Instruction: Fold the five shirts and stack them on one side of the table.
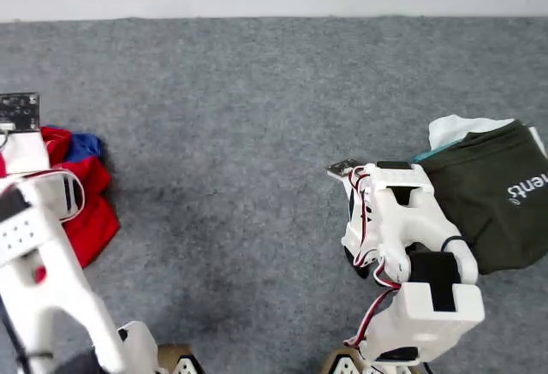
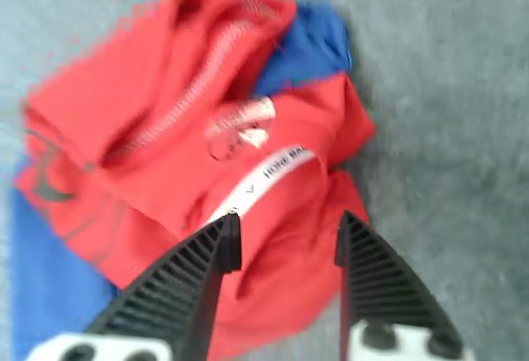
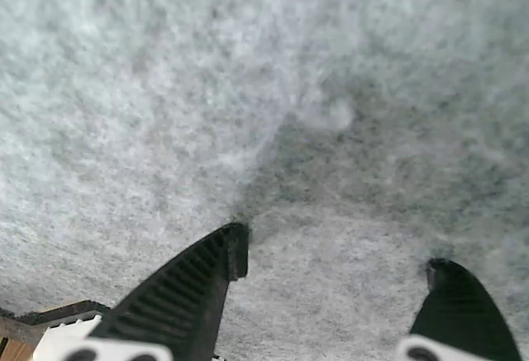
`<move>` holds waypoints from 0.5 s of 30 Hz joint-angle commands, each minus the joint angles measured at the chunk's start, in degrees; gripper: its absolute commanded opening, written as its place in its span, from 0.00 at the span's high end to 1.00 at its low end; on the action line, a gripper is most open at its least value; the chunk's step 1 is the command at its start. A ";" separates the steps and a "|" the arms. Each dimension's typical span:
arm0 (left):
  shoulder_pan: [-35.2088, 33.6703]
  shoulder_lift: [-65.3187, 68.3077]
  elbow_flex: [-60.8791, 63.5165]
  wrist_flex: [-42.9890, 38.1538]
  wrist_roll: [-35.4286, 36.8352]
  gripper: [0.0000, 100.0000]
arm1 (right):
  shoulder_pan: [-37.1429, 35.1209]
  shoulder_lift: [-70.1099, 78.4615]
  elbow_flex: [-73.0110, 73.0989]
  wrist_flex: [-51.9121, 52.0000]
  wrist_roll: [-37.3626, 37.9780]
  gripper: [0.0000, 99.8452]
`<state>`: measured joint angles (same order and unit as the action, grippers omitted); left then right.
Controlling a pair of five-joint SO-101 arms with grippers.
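Observation:
A crumpled red shirt (image 2: 190,138) lies on a blue shirt (image 2: 310,47) at the table's left edge; in the high view the red shirt (image 1: 92,211) shows beside the left arm, with the blue shirt (image 1: 84,145) peeking out behind it. My left gripper (image 2: 285,233) hovers open just above the red cloth, holding nothing. At the right edge a folded dark green shirt (image 1: 492,198) rests on a white shirt (image 1: 462,128). My right gripper (image 3: 339,262) is open over bare grey felt, close to the surface, beside the green shirt.
The grey felt table (image 1: 240,109) is bare across its middle and back. A pale wall runs along the far edge. The right arm's white body (image 1: 402,237) stands just left of the green stack.

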<state>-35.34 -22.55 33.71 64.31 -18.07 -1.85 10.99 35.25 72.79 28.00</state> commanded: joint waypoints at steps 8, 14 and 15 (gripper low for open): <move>-0.18 22.86 -23.16 13.89 -0.62 0.81 | -0.84 0.92 1.41 -4.00 1.58 0.68; -0.26 32.09 -28.88 13.36 -0.62 0.81 | -0.84 0.92 1.41 -4.00 1.58 0.68; -0.26 33.67 -29.49 12.48 -0.53 0.81 | -0.84 0.92 1.41 -4.00 1.58 0.68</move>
<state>-35.43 8.57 7.52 77.85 -17.80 -1.85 10.99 35.25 72.79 28.00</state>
